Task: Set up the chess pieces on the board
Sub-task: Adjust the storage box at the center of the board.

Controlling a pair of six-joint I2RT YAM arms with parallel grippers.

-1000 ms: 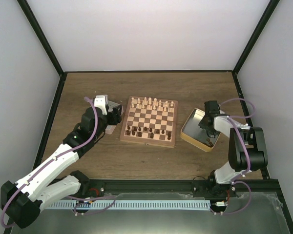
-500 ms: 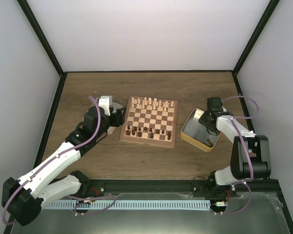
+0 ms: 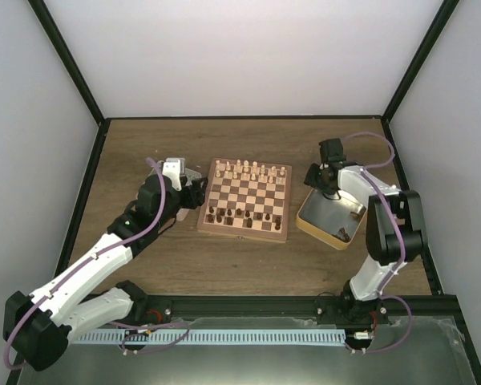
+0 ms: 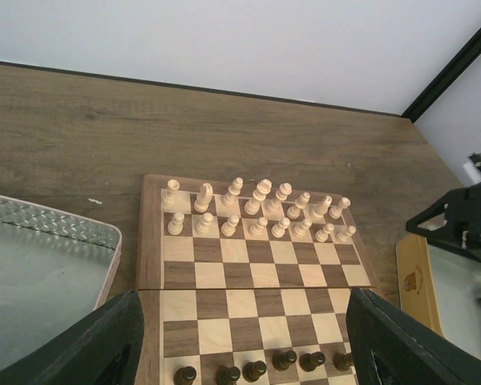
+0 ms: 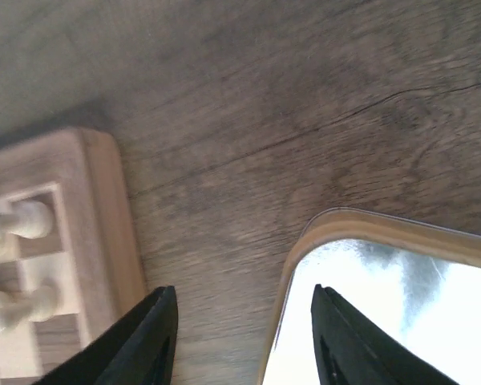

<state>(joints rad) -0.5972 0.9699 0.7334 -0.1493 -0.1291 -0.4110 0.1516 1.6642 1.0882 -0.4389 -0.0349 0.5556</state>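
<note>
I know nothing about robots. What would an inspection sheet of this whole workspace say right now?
Surface: brown wood-grain table.
Job's things: board at centre; dark chess pieces stand on its near rows; a few dark bits in the right tin look like more.
Clutter: pale pieces on the far rows; a second tin left of the board.
Claws: left claw open, empty, at the board's left side; right claw open, empty, between board and right tin.
Cables: purple cables run along both arms.
Surroundings: white walls, black frame posts.
</note>
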